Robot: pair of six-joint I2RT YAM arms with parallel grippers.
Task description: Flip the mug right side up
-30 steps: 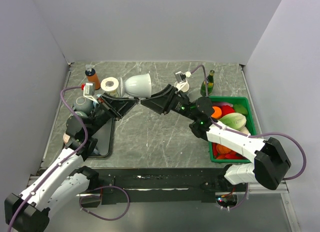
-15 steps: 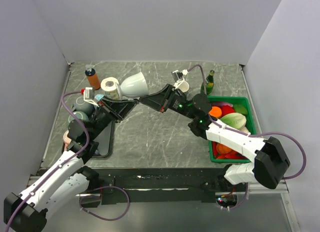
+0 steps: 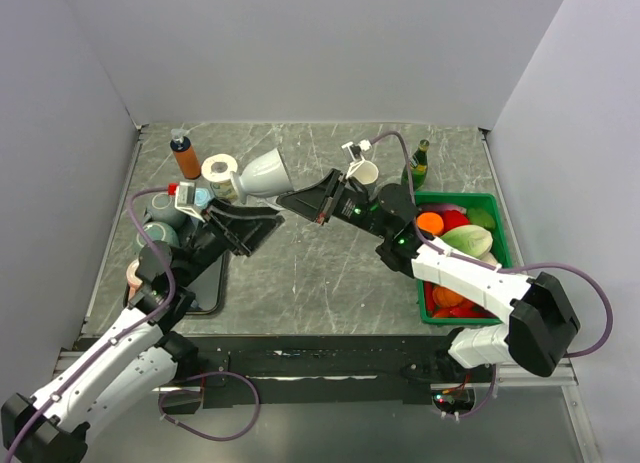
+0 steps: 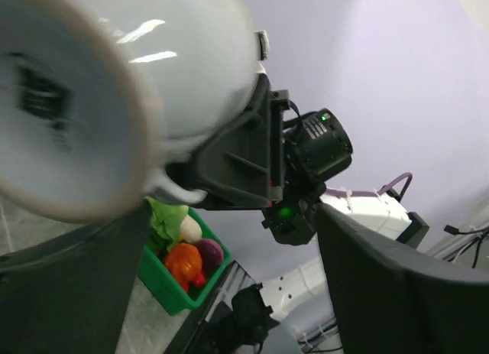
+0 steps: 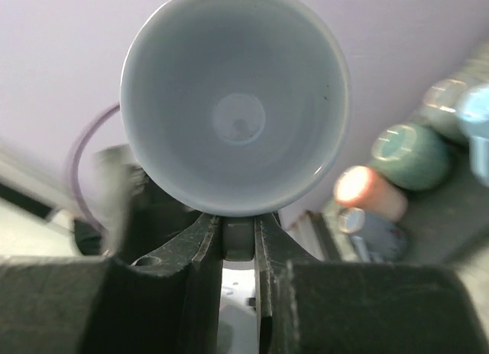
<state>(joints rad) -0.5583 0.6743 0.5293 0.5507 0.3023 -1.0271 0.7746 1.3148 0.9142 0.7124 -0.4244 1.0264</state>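
A white mug [image 3: 262, 172] hangs in the air above the back of the table, tipped on its side. My right gripper [image 3: 288, 199] is shut on its rim. In the right wrist view the mug [image 5: 235, 98] shows its open mouth, and the rim sits pinched between the fingers of the right gripper [image 5: 239, 220]. My left gripper [image 3: 262, 226] stands open just below and in front of the mug, not touching it. In the left wrist view the mug [image 4: 114, 86] turns its base toward the camera, with the left gripper [image 4: 229, 293] wide apart beneath it.
A green bin [image 3: 505, 253] of toy vegetables stands at the right. A green bottle [image 3: 416, 167] and a small white cup [image 3: 364, 172] stand at the back. At the back left are an orange bottle [image 3: 185, 155], a tape roll [image 3: 220, 169], teal mugs [image 3: 160, 219] and a black tray [image 3: 207, 275].
The left gripper has opened and let go of the mug. The right gripper has closed on the rim and now carries the mug alone.
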